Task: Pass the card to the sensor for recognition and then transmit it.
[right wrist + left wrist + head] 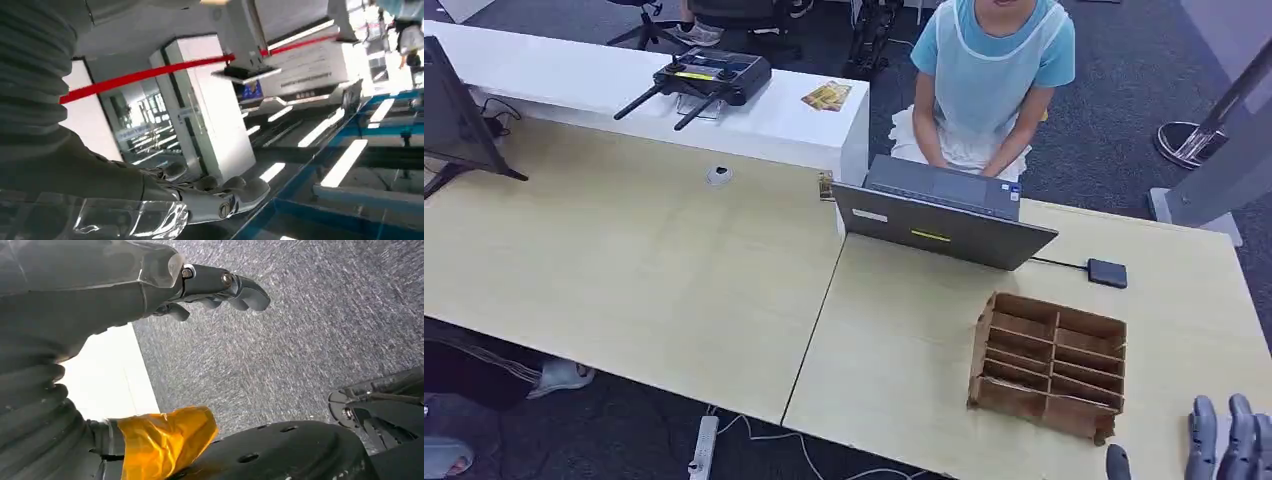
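Observation:
A yellow card lies flat on the white counter behind the desk, far from both hands. The small black sensor box sits on the wooden desk to the right of the laptop, joined to it by a thin cable. My right hand rises at the desk's near right corner, fingers apart and holding nothing; in the right wrist view its fingers stretch out bare. My left hand hangs over grey carpet with nothing in it.
A person in a blue shirt sits behind the grey laptop. A cardboard slotted organiser stands close to my right hand. A black antenna device rests on the counter and a monitor stands far left.

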Robot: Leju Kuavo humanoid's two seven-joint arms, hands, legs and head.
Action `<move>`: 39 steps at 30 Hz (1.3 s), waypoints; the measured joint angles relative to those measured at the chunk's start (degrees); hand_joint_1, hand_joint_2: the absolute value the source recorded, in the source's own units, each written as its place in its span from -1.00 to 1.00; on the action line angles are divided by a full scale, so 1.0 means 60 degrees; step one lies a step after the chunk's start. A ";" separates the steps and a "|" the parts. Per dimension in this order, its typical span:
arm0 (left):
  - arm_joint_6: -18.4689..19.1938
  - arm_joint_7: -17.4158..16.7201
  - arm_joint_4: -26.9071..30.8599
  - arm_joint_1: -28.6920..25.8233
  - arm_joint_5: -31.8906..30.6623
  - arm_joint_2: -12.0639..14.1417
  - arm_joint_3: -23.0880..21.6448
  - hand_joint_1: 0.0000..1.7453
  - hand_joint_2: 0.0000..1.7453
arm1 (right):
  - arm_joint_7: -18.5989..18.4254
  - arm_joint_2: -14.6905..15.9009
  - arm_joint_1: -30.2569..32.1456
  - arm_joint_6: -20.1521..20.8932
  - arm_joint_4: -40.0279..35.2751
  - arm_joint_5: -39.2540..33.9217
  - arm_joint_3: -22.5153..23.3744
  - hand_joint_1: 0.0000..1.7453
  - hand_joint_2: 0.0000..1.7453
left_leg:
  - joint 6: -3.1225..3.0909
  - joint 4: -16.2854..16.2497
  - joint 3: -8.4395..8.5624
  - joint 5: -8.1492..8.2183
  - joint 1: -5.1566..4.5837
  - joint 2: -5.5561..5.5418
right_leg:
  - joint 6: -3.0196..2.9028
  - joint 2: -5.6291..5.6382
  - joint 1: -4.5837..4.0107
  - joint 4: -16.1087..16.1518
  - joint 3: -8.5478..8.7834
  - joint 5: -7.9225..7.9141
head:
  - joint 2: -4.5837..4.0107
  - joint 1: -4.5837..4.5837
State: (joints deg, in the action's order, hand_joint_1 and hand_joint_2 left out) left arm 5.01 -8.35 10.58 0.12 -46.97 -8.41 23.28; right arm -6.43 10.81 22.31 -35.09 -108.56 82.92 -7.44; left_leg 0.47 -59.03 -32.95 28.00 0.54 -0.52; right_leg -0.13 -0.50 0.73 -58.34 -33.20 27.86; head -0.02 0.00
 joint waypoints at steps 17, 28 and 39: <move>-0.0040 0.0109 0.0000 -0.0049 -0.0016 0.0058 0.0073 -1.00 1.00 | 0.0387 0.3379 -0.1407 0.3226 0.0717 -0.3296 -0.2035 -1.00 1.00 | -0.0001 -0.0007 0.0007 -0.0001 -0.0005 0.0006 | 0.0013 0.0001 -0.0001 0.0000 -0.0002 -0.0009 | 0.0000 0.0004; -0.0124 0.0102 0.0000 -0.0066 0.0029 -0.0015 0.0470 -1.00 1.00 | 0.0485 0.3266 -0.1825 0.3106 0.0950 -0.2957 -0.2159 -1.00 1.00 | -0.0001 -0.0007 0.0005 -0.0001 -0.0006 0.0008 | 0.0013 0.0003 0.0000 -0.0002 -0.0002 -0.0009 | 0.0000 0.0000; -0.0149 0.0153 0.0000 -0.0052 0.0003 -0.0015 0.0543 -1.00 1.00 | 0.0620 0.3007 -0.2408 0.3580 0.1384 -0.2920 -0.2104 -1.00 1.00 | -0.0003 -0.0007 0.0007 -0.0003 -0.0005 0.0009 | 0.0011 0.0004 -0.0001 -0.0002 -0.0002 -0.0010 | 0.0000 0.0000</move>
State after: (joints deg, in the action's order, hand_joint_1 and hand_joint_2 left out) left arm 4.11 -7.43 10.58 -0.19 -46.95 -8.50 26.53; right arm -2.71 28.85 7.86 -13.61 -100.26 65.40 -20.06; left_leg 0.45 -59.07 -32.90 27.98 0.50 -0.47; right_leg -0.07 -0.48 0.72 -58.36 -33.21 27.80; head -0.02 0.00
